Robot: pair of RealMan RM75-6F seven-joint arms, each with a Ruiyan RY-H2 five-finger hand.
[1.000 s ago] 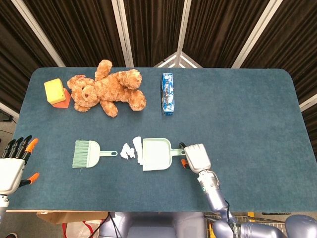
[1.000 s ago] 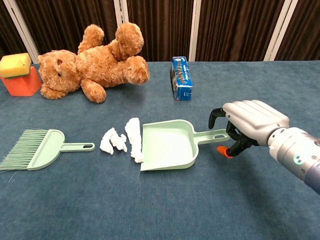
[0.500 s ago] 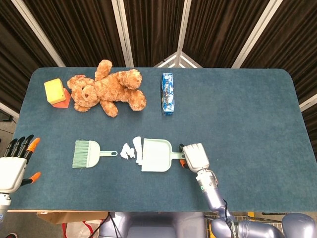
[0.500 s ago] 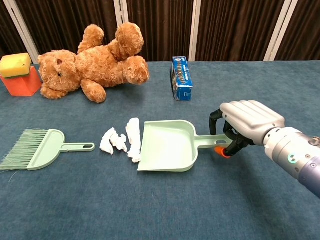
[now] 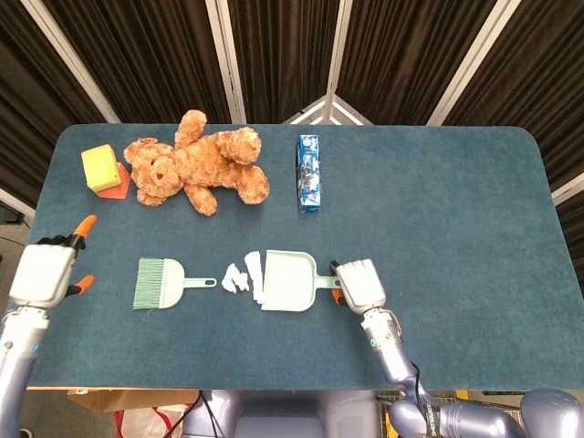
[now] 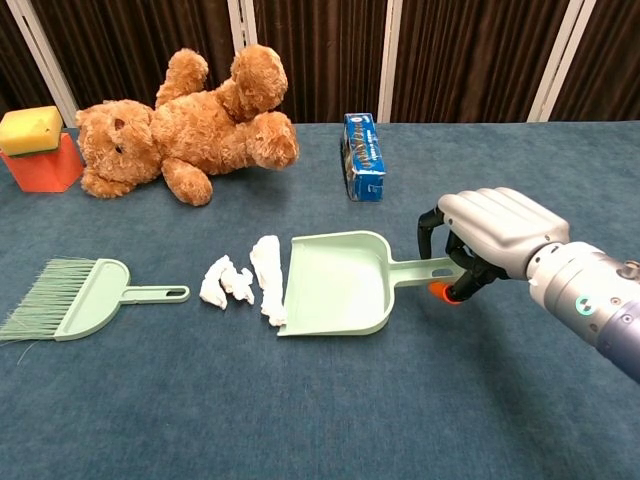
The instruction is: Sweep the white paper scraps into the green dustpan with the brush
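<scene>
The green dustpan (image 5: pixel 288 280) (image 6: pixel 335 283) lies at the table's front middle, its mouth facing left against the white paper scraps (image 5: pixel 243 275) (image 6: pixel 246 279). My right hand (image 5: pixel 357 284) (image 6: pixel 492 243) grips the dustpan's handle. Left of the scraps lies the green brush (image 5: pixel 161 282) (image 6: pixel 82 297), bristles pointing left, with nothing touching it. My left hand (image 5: pixel 47 271) hovers at the table's left edge, well left of the brush, holding nothing, fingers apart; the chest view does not show it.
A brown teddy bear (image 5: pixel 198 167) (image 6: pixel 185 125) lies at the back left, beside a yellow block on an orange one (image 5: pixel 102 171) (image 6: pixel 37 148). A blue box (image 5: pixel 309 172) (image 6: pixel 362 155) stands behind the dustpan.
My right hand took hold of the dustpan's handle and nudged the pan left and slightly back against the scraps. My left hand moved in toward the table's left edge.
</scene>
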